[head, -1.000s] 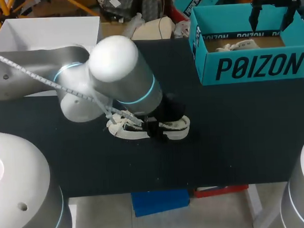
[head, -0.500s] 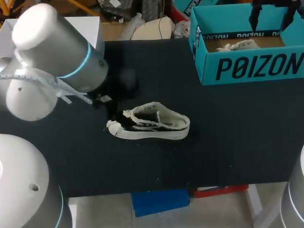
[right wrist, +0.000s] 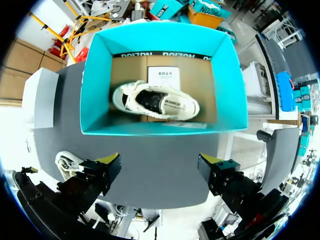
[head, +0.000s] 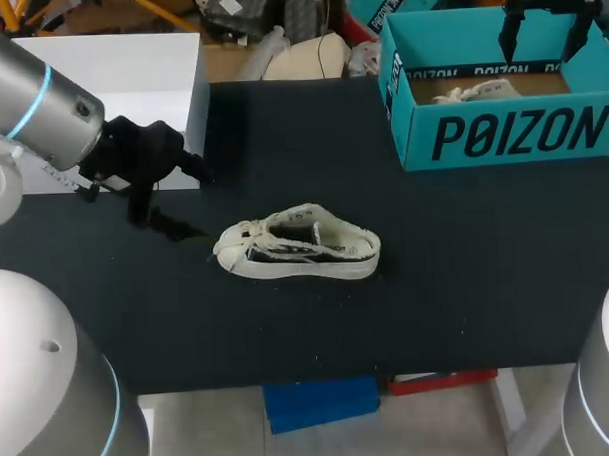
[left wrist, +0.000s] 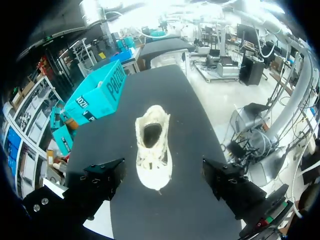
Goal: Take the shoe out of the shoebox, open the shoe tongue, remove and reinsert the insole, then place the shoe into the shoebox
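shoe [head: 297,245] mid-frame: light, soft canvas, stiff sole, I judge | best hold: heel rim | my left pincer [head: 168,193] upper left, fingers apart | right pincer [right wrist: 159,165] also apart

Big black lettering on shoebox [head: 501,131] front, upper right of head view; printed sheet [right wrist: 166,76] on box floor, too small to read.

There is 1 loose shoe [head: 297,246], 1 boxed shoe [right wrist: 155,101], 1 shoebox [head: 511,131], 1 left gripper [left wrist: 161,172] and 1 right gripper [right wrist: 160,165].

A robotics lab, shown by robot arms [head: 32,105] flanking a black table [head: 467,282]
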`<state>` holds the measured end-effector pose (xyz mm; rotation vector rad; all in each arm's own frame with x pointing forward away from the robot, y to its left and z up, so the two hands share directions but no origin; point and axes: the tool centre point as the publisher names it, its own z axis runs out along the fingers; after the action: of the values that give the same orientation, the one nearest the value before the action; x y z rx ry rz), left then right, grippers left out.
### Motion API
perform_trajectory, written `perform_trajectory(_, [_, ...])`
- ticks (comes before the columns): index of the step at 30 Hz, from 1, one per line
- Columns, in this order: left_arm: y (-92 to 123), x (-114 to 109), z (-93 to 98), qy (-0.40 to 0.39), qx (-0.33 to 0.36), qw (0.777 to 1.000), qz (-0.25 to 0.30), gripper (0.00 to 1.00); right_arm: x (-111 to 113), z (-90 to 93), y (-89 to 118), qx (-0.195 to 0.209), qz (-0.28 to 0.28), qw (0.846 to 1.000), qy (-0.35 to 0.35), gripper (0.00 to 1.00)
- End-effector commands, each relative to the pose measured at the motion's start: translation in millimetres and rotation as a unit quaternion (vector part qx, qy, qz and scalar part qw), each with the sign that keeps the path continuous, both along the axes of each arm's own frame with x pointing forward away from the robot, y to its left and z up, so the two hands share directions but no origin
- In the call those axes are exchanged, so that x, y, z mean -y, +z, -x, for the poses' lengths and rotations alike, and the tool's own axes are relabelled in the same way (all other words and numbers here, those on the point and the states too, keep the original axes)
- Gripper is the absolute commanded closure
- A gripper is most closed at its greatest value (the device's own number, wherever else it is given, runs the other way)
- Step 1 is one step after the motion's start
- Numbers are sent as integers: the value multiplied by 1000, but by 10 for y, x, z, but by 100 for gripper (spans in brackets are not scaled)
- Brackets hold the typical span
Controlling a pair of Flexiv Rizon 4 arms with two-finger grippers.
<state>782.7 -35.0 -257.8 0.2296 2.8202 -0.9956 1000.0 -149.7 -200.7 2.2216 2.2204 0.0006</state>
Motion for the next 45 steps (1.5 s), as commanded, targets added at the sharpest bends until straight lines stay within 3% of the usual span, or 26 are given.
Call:
perform_trajectory(1, [-17,-58,35,-9,-1,999,50,0,1,0,1,0,0,1000,0,0])
perform_trajectory(19, [-17,-58,35,-9,-1,999,50,0,1,0,1,0,0,1000,0,0])
perform_trajectory(21, [-17,-58,35,-9,-1,999,50,0,-199,178,133,12,-8,999,50,0])
perform_trajectory(23, [-17,-58,35,-9,-1,999,50,0,-537,360,283,21,16,988,154,0])
perform_trajectory(25, [-17,-58,35,-9,-1,999,50,0,-960,608,410,36,-2,962,270,0])
perform_trajectory(27, [-17,-58,35,-9,-1,999,50,0,-1407,939,457,51,-30,924,378,0])
perform_trajectory(28, [-17,-58,35,-9,-1,999,50,0,-1631,1187,467,60,-72,883,460,0])
perform_trajectory(29, [-17,-58,35,-9,-1,999,50,0,-1846,1443,469,63,-105,857,501,0])
perform_trajectory(43, [-17,-58,35,-9,-1,999,50,0,-1846,1443,469,63,-105,857,501,0])
perform_trajectory(45, [-17,-58,35,-9,-1,999,50,0,-2232,1629,488,55,-108,786,606,0])
